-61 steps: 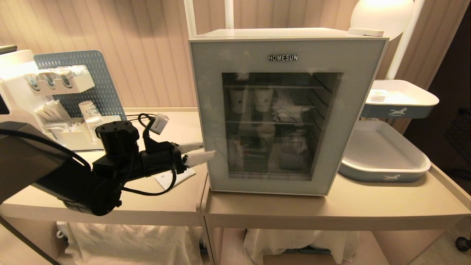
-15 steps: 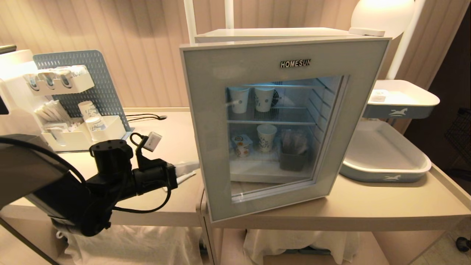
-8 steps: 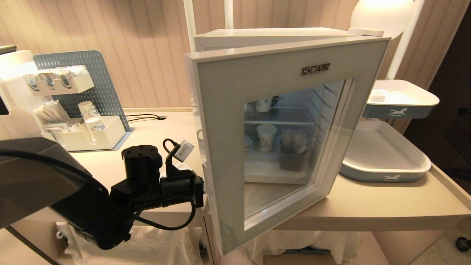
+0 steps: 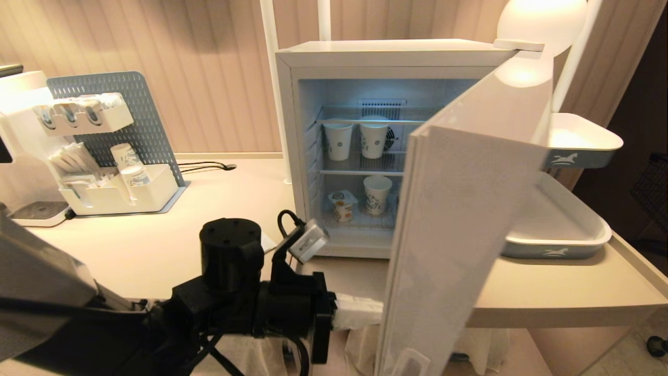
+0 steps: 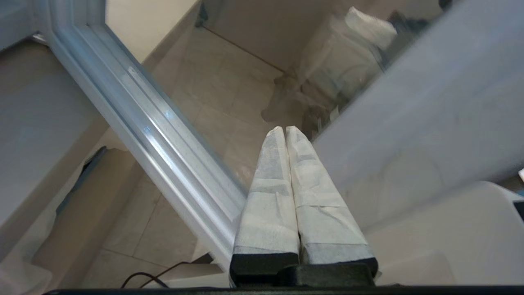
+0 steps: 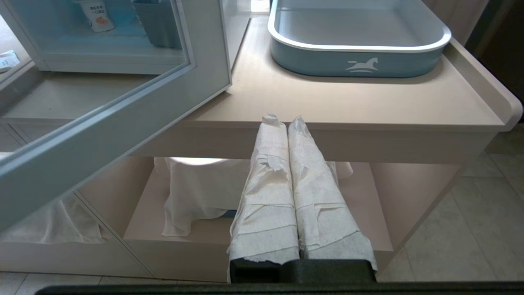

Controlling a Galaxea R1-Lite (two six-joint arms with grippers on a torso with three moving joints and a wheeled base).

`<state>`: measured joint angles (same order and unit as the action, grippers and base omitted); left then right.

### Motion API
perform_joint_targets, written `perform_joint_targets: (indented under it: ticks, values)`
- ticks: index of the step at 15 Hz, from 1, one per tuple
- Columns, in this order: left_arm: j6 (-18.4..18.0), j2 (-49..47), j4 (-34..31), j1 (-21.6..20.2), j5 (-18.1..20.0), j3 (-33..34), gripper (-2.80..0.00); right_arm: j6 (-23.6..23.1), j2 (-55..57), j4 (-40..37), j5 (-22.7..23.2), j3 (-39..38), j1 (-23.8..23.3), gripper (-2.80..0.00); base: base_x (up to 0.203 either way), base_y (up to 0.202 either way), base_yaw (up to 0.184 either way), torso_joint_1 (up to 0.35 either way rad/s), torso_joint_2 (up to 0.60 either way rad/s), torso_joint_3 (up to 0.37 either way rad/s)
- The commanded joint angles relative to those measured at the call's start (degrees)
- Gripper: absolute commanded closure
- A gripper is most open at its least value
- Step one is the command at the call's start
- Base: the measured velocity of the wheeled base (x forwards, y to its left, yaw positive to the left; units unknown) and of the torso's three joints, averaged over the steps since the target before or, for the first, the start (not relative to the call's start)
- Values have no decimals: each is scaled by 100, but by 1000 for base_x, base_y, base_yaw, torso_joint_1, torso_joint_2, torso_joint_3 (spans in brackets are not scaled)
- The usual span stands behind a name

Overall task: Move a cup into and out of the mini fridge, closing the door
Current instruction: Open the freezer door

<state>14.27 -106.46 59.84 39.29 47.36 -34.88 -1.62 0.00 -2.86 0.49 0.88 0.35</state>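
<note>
The mini fridge stands lit on the counter, and its door is swung wide open on its right-hand hinge. The cup, a small white tub with an orange mark, sits on the lower wire shelf; it also shows in the right wrist view. My left gripper is shut and empty, low at the door's free edge, which hides its fingertips. In the left wrist view the left gripper rests against the door's inner frame. My right gripper is shut and empty, parked below the counter's front edge.
Inside the fridge, two paper cups stand on the upper shelf and one stands beside the tub. Two blue-and-white trays are stacked at the right. An organiser with cups stands at the left. White cloth lies under the counter.
The door was closed, then ajar, and has now swung wide open to the right. My left arm has followed its free edge rightward and toward me, staying shut.
</note>
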Motion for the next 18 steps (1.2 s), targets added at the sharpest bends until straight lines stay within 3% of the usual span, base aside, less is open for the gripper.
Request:
perform_joint_targets:
  ticks: [1,3,6,8,18]
  values:
    - [-130,160,18,192,-16,88,0,-5,9,-4,4,-1,0,0,0,0,0,0,0,0]
    - [-207,155,25,-171,-126,221,0,2,9,-4,4,0,0,0,0,0,0,0,0,0]
    - [-209,426,42,-1216,-185,558,0,4,9,-4,4,-7,0,0,0,0,0,0,0,0]
    - [-198,594,14,-1442,-180,644,0,4,9,-4,4,-7,0,0,0,0,0,0,0,0]
    - [-202,281,-746,1071,-303,-261,0,4,9,-4,4,0,0,0,0,0,0,0,0,0]
